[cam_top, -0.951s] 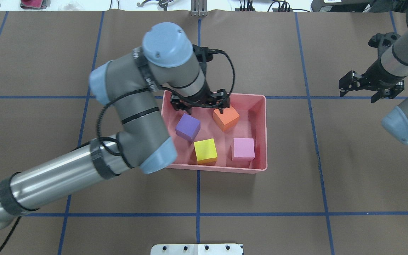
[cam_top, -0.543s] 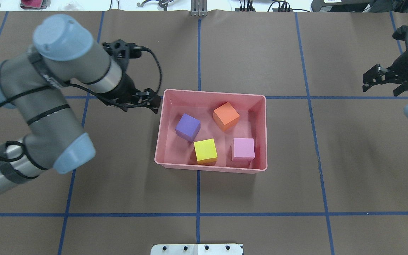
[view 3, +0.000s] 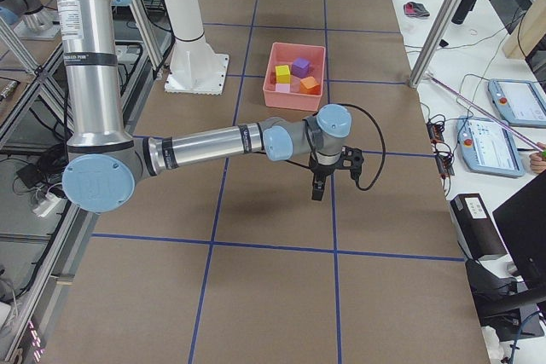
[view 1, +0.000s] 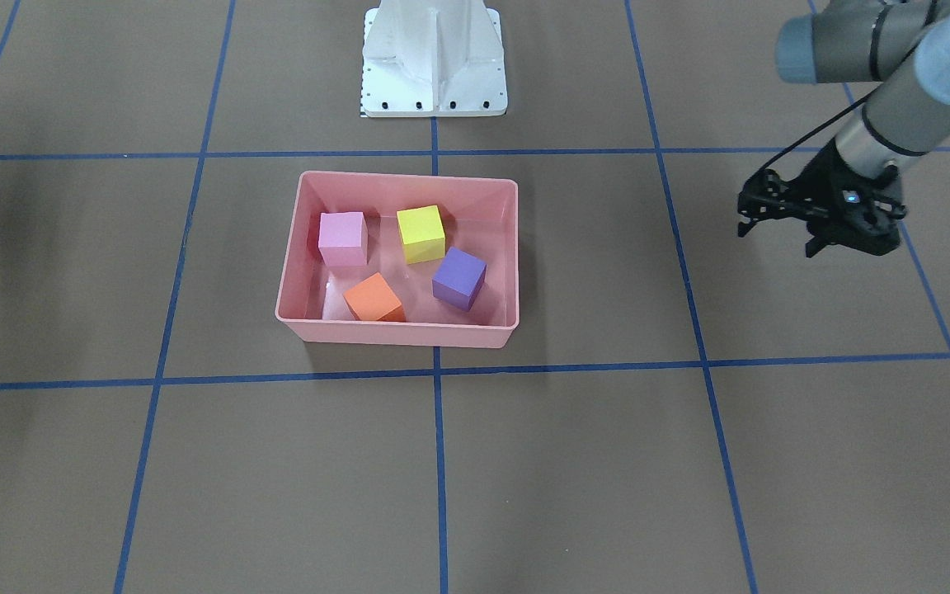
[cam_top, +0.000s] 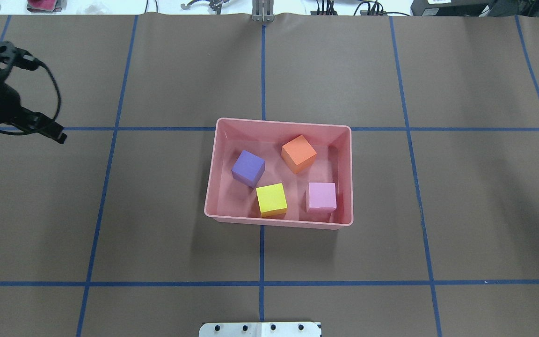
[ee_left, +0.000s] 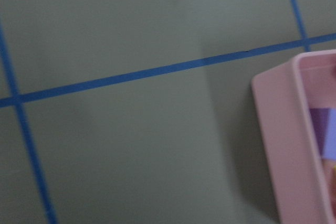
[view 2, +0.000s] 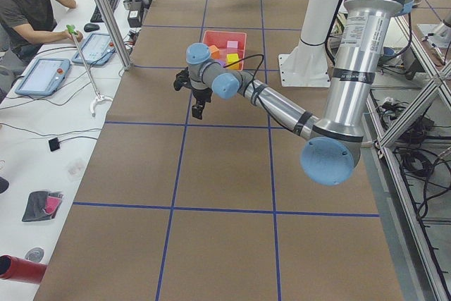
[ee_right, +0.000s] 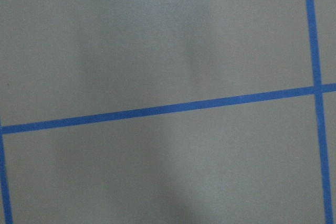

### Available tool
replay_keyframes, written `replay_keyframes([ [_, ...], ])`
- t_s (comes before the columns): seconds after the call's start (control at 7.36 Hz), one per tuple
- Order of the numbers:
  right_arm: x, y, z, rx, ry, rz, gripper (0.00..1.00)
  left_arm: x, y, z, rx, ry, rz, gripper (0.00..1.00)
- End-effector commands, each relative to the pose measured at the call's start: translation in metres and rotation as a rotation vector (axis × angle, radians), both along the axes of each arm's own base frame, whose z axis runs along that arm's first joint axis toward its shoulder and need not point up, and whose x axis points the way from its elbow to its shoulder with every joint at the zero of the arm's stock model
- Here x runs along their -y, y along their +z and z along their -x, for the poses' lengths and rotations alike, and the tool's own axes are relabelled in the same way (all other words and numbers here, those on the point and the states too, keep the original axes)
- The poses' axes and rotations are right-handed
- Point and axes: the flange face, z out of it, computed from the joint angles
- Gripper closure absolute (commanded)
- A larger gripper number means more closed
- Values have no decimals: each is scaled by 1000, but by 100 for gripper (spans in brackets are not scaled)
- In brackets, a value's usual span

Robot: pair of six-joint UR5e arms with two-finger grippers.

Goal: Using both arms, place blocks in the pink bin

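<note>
Bin [cam_top: 279,122]: glossy pink plastic, smooth, floor reflective. Purple cube [cam_top: 248,167], orange cube [cam_top: 298,152], yellow cube [cam_top: 271,199], pink cube [cam_top: 322,195]: matt, smooth faces. Table cover [cam_top: 157,234]: matt brown paper-like sheet, lined with blue tape [cam_top: 157,283]. Left arm [view 2: 352,68]: brushed silvery metal tube; joint cap [view 2: 328,161] smooth light-blue, plastic-looking. Base [view 1: 434,58]: white, slightly glossy.

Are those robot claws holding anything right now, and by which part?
Nothing held: all four blocks lie in the pink bin, and the left gripper hangs open and empty. The right gripper carries no block.
</note>
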Motion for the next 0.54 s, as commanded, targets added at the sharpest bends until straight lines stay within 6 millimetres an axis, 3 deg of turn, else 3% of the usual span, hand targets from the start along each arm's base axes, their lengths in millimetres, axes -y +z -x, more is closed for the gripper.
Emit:
replay_keyframes([
  [0.0,-11,20,-19,2,-10,-17,0,-1,91,102,77,0,-15,2],
  [0.27,-11,32,-19,-4,-29,-13,0,4,169,183,73,7,-2,1],
  [0.41,-10,32,-23,-4,-26,-19,0,2,194,211,76,-21,25,1],
])
